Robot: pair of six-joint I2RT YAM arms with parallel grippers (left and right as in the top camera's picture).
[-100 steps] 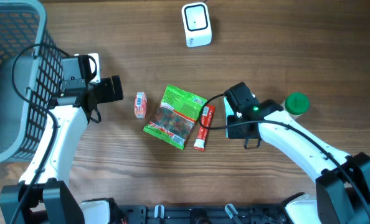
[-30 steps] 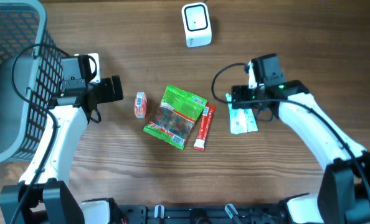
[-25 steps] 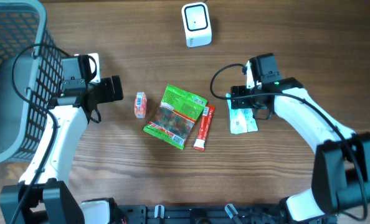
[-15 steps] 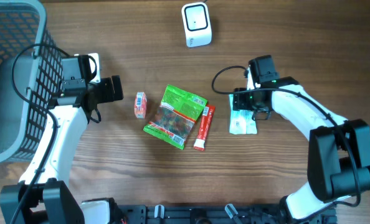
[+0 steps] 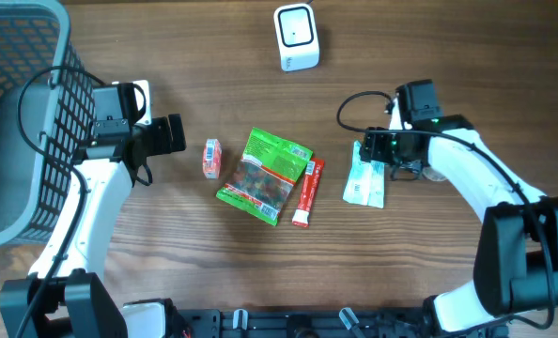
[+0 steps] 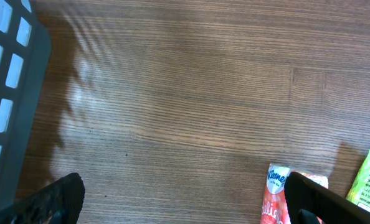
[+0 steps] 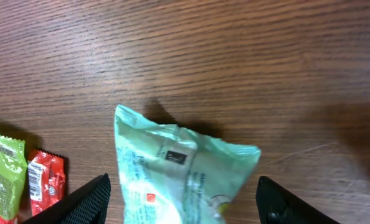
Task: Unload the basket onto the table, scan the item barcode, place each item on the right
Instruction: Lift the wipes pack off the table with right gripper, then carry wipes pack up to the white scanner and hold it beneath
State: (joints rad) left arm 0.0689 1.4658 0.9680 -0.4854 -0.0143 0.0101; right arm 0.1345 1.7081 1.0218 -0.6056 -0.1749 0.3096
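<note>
Wood-grain desk (image 5: 467, 56), viewed from overhead plus both wrist cams. Near side: mint packet (image 7: 179, 168) lies on the desk, right of the red stick pack (image 5: 307, 192) and apart from it. Right fingers (image 7: 88, 200) stand wide apart, one on each side of the packet's far end. Neither pad clearly touches it, so by my read it's not gripped yet.

Step in hand looks like the pick-up ahead of the scan. To do it well:
- Come down till the pads flank the pack's body, not just the crimped end.
- Close gently, since the pack looks soft and prob. crumples.
- Keep it level on the lift.

There's a small dark mark on the top face, too small to call a barcode. If the code's underneath, the pack needs turning so that face meets the scanner.

Farther left: green snack bag (image 5: 265, 176), then small red-white pack (image 5: 210, 158). Beyond those, left fingers (image 6: 57, 199) are wide apart w/ nothing between, near the basket (image 5: 16, 113).

Farthest: white scanner (image 5: 296, 36) toward the desk's far edge, well apart from the packet. The carry should stay clear of the other goods.
</note>
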